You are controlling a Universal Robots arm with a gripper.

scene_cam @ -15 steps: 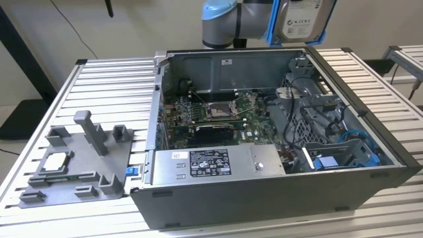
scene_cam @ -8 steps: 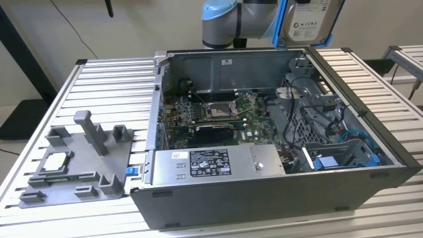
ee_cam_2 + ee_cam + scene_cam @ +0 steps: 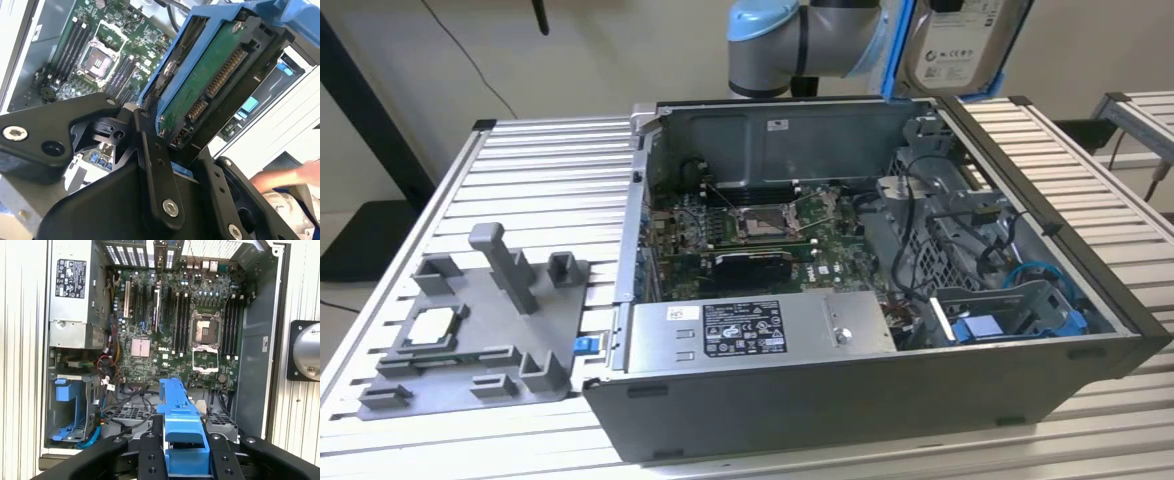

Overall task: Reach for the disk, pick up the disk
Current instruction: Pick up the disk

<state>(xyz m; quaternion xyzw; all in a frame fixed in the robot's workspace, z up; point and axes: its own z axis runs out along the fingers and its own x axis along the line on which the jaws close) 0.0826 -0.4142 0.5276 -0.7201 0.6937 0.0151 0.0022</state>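
Exterior view: the disk point(image 3: 965, 45) hangs high above the open computer case point(image 3: 854, 300), well clear of its walls; pick-up looks done. Judgement: keep the lift vertical and the grip firm so the bracket doesn't slip.

Second wrist view: gripper point(image 3: 172, 150) clamped on the disk's lower edge, connector side showing.

First wrist view: blue bracket point(image 3: 180, 415) between the fingers point(image 3: 150, 460), motherboard point(image 3: 170, 325) beneath.
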